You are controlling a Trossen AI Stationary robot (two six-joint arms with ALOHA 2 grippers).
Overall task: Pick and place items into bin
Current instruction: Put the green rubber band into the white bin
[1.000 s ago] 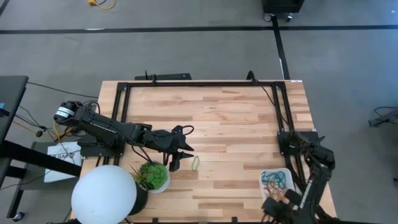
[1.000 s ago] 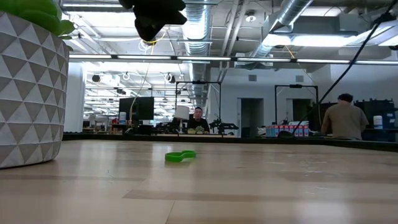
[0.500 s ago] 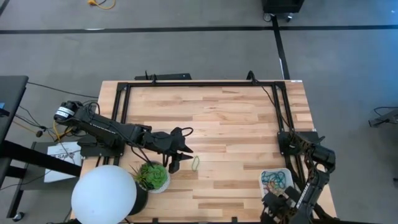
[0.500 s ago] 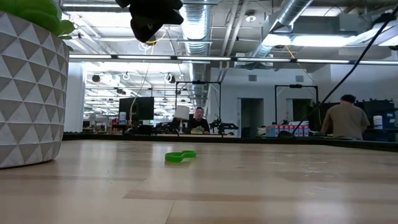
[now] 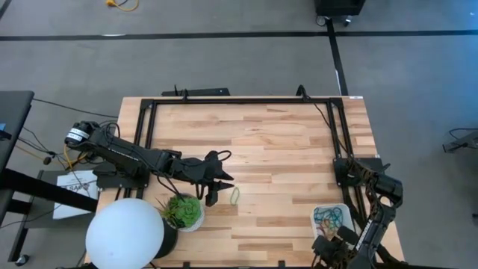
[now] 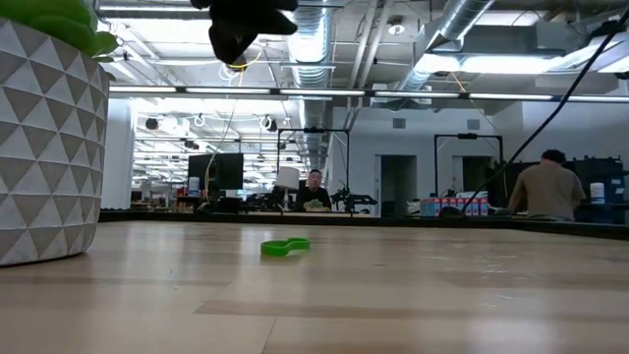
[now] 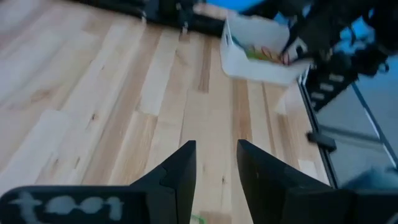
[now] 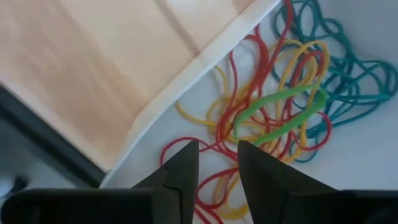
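A green rubber band (image 5: 234,196) lies alone on the wooden table (image 5: 261,142), near the middle. The left gripper (image 5: 212,196) hovers just beside it, fingers slightly parted and empty. Close by on the left sit a potted plant (image 5: 184,211) and a white ball lamp (image 5: 125,233). Well apart, at the table's front right corner, the white bin (image 5: 317,219) holds a tangle of red, yellow, teal and green bands (image 8: 280,112). The right gripper (image 5: 334,243) hangs over the bin, jaws narrowly apart, holding nothing.
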